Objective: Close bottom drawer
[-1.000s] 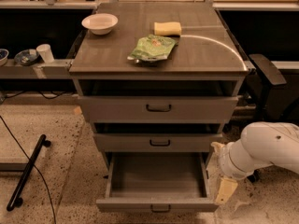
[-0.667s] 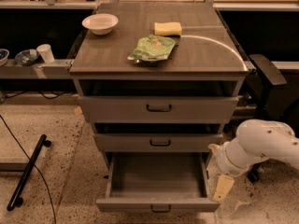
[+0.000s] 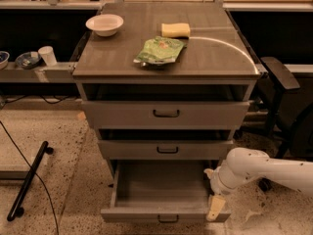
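The bottom drawer (image 3: 161, 190) of the grey cabinet is pulled far out, showing its plain grey box and low front panel with a small dark loop handle (image 3: 167, 220). My gripper (image 3: 215, 207) hangs from the white arm (image 3: 264, 170) at the drawer's front right corner, beside the front panel. The middle drawer (image 3: 166, 150) and top drawer (image 3: 165, 114) stand slightly open above it.
On the cabinet top (image 3: 122, 58) lie a white bowl (image 3: 104, 24), a green bag (image 3: 159, 50) and a yellow sponge (image 3: 175, 30). A black chair (image 3: 283, 102) stands at the right. A black bar (image 3: 27, 180) and a cable lie on the floor at the left.
The arm and gripper have moved left, closer to the bottom drawer's front right corner. The drawer has not visibly moved.
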`<action>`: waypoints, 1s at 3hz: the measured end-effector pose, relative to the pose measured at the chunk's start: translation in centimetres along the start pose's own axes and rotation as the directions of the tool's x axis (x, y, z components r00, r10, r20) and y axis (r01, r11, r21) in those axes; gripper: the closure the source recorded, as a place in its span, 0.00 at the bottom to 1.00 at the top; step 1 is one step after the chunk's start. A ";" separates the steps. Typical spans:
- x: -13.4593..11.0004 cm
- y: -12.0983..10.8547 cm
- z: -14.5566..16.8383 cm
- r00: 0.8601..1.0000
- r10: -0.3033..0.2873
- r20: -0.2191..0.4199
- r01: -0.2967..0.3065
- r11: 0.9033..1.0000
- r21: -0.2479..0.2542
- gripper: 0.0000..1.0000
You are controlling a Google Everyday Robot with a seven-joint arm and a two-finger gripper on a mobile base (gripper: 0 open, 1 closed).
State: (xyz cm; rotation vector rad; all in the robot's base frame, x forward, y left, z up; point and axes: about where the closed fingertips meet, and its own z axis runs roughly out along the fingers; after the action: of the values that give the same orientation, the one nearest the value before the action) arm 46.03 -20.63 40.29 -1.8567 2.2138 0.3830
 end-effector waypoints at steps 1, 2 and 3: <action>0.0 0.0 0.0 1.000 0.000 0.000 0.000 1.000 0.000 0.00; 0.7 -1.1 3.0 0.999 0.022 0.043 -0.023 0.999 0.029 0.00; 2.2 -2.4 9.2 0.994 0.011 0.112 -0.022 0.994 0.104 0.00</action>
State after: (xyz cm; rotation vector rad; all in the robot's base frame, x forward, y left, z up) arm 48.02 -19.91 30.75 -1.7215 2.1343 0.3566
